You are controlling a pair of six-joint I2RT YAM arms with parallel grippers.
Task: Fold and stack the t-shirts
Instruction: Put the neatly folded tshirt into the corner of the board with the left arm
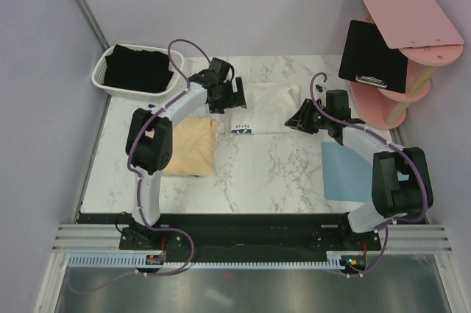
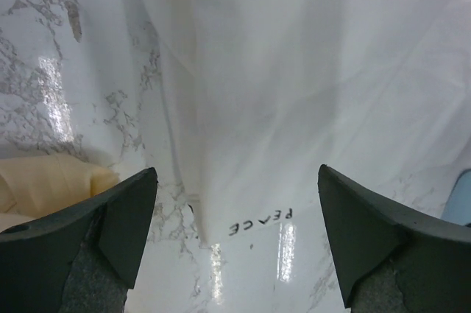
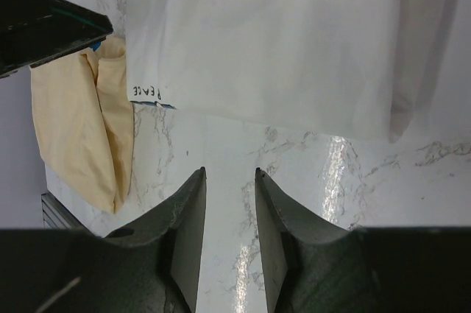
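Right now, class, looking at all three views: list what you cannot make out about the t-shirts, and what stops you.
white t-shirt: its print is folded under; the top view shows only a blue corner, the wrist views only the word "PEACE".
pale yellow t-shirt: in the top view the left arm covers its left part.
black t-shirt in the basket: top view, too dark to show folds.

You have three t-shirts on record: one white t-shirt [image 1: 268, 103], one pale yellow t-shirt [image 1: 190, 147] and one black t-shirt [image 1: 136, 68]. You also have one basket [image 1: 98, 77], one blue mat [image 1: 342, 173], one clipboard [image 1: 372, 55] and one pink shelf [image 1: 408, 11]. Grippers number two: the left gripper [image 1: 237, 98] and the right gripper [image 1: 296, 119].
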